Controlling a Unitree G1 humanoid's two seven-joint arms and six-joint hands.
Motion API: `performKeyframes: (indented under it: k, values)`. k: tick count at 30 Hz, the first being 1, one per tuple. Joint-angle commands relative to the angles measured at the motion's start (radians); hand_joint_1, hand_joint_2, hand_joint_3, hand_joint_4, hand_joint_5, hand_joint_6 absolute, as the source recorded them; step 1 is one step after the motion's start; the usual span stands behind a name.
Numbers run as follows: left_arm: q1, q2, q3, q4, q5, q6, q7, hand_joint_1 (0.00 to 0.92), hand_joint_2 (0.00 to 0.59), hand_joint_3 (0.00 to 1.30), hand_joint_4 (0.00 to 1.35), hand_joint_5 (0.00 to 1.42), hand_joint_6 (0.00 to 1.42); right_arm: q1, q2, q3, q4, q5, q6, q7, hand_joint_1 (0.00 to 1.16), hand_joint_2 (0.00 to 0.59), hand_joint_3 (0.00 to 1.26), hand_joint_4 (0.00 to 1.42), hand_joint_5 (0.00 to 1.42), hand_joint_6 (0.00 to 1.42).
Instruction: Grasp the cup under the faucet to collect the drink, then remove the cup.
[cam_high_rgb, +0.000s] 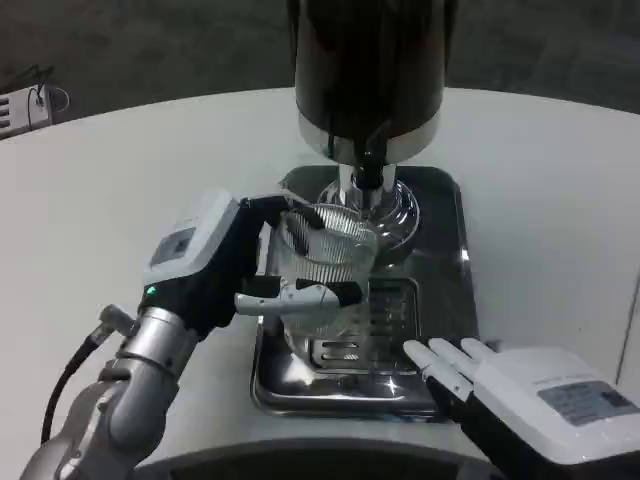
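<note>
Big round white table across the whole frame; tall dark drink dispenser with chrome base and black faucet top centre; shiny steel drip tray with slotted grate below it, centre frame. Left hand coming in from lower left, fingers wrapped round a clear ribbed glass cup, gripping it; cup held above the grate, just short of the spout. Right hand lower right, fingers loose and spread, hovering by the tray's near-right corner, holding nothing.
</note>
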Motion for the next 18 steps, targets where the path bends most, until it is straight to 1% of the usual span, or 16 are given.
performKeyframes:
  k: [1,4,6,8,10,11,12,13,15,18]
  values:
    - [-0.048,-0.001,-0.034,0.028,0.010,-0.008,0.024,0.559,0.000,0.97,1.06,1.31,1.42,0.021,-0.007,-0.018,-0.008,0.019,0.002,-0.013,0.51,0.447,0.00,0.00,0.00,0.00]
    - [-0.056,0.007,-0.050,0.033,0.010,-0.006,0.008,0.529,0.000,0.91,0.97,1.22,1.42,0.032,-0.007,-0.025,-0.010,0.027,0.001,-0.016,0.51,0.447,0.00,0.00,0.00,0.00]
    - [-0.057,0.013,-0.057,0.032,0.007,-0.006,-0.006,0.489,0.000,0.85,0.88,1.13,1.42,0.037,-0.007,-0.027,-0.010,0.033,0.001,-0.020,0.51,0.447,0.00,0.00,0.00,0.00]
    - [-0.052,0.022,-0.060,0.027,0.003,-0.009,-0.016,0.441,0.000,0.80,0.81,1.10,1.40,0.041,-0.008,-0.029,-0.009,0.039,0.001,-0.023,0.51,0.447,0.00,0.00,0.00,0.00]
    - [-0.043,0.034,-0.060,0.018,-0.003,-0.014,-0.028,0.358,0.000,0.76,0.71,1.03,1.37,0.041,-0.008,-0.029,-0.008,0.045,0.001,-0.024,0.51,0.447,0.00,0.00,0.00,0.00]
    - [-0.039,0.039,-0.061,0.014,-0.006,-0.015,-0.032,0.293,0.008,0.73,0.67,1.00,1.35,0.041,-0.009,-0.029,-0.006,0.048,0.002,-0.026,0.51,0.447,0.00,0.00,0.00,0.00]
    - [-0.035,0.044,-0.060,0.010,-0.009,-0.018,-0.036,0.234,0.016,0.70,0.61,0.94,1.31,0.040,-0.010,-0.029,-0.005,0.051,0.001,-0.027,0.51,0.447,0.00,0.00,0.00,0.00]
    - [-0.031,0.048,-0.058,0.008,-0.013,-0.020,-0.039,0.196,0.010,0.66,0.53,0.84,1.23,0.040,-0.011,-0.029,-0.004,0.053,0.001,-0.028,0.51,0.447,0.00,0.00,0.00,0.00]
    - [-0.024,0.058,-0.055,0.002,-0.021,-0.025,-0.044,0.166,0.004,0.61,0.44,0.74,1.14,0.037,-0.011,-0.028,-0.002,0.057,0.003,-0.029,0.51,0.447,0.00,0.00,0.00,0.00]
    - [-0.019,0.067,-0.056,-0.002,-0.029,-0.024,-0.048,0.137,0.000,0.56,0.37,0.63,1.03,0.033,-0.011,-0.026,0.001,0.061,0.006,-0.029,0.51,0.448,0.00,0.00,0.00,0.00]
